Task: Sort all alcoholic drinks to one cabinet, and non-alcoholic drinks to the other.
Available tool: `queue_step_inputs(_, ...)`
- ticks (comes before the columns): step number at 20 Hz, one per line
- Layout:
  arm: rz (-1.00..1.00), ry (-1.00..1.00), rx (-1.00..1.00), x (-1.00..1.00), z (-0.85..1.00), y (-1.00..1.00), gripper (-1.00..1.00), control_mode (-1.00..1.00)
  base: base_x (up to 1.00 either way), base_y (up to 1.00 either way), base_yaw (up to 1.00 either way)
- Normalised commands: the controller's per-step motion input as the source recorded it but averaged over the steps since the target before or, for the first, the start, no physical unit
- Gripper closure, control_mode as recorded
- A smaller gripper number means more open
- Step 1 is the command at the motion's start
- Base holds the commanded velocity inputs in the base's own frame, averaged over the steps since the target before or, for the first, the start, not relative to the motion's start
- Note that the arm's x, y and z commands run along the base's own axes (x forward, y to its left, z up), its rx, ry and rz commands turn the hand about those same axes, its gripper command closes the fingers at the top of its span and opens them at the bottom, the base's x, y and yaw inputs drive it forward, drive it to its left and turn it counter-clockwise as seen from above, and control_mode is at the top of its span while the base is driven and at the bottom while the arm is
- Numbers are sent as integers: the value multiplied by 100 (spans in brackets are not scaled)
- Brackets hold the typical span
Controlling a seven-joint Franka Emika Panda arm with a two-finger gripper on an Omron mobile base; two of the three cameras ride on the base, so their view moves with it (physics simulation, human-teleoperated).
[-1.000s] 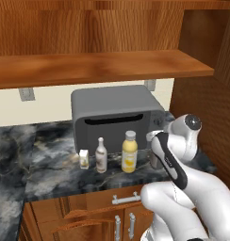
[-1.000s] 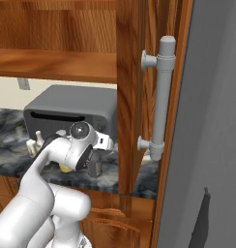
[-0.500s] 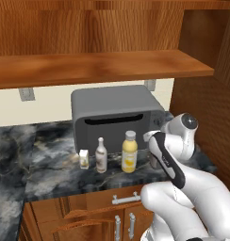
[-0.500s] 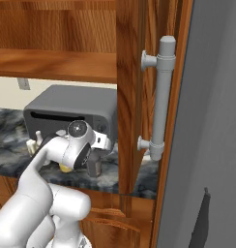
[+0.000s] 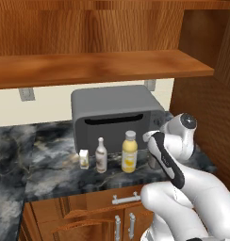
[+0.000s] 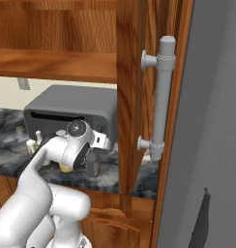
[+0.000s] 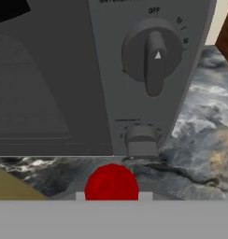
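Four drinks stand on the tabletop point(image 5: 46, 164) in front of the grey toaster oven point(image 5: 114, 115): one small cream carton point(image 5: 84, 158), one slim white long-necked bottle point(image 5: 101, 155), one plump yellow juice bottle point(image 5: 129, 152) with a pale grey cap, and one squat dark bottle point(image 6: 93, 164) with a red cap point(image 7: 111, 183). The first three stand in a row, near one another but apart; the dark bottle stands at the right end, in front of the oven's control panel, mostly hidden behind the robot's wrist in the left base view.

The gripper point(image 6: 93, 157) reaches down over the dark bottle, and the jaws are drawn in tight on it; in the hand view the red cap sits right between them.

The tabletop is dark marbled stone above wooden base cupboards. One long reddish-brown shelf board point(image 5: 98, 68) runs above the oven, bare. To the right stands a tall wooden panel point(image 6: 132, 92) with a long bar handle point(image 6: 161, 97), beside a grey surface.
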Motion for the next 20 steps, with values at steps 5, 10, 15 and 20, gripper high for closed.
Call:
queue_step_inputs(5,0,0,0,0,1,0,100,-100,0,0,0)
queue_step_inputs(10,0,0,0,-6,23,0,100,-100,0,0,0)
queue_step_inputs(15,0,0,0,-33,40,0,100,-100,0,0,0)
queue_step_inputs(20,0,0,0,-43,59,-1,100,-100,0,0,0)
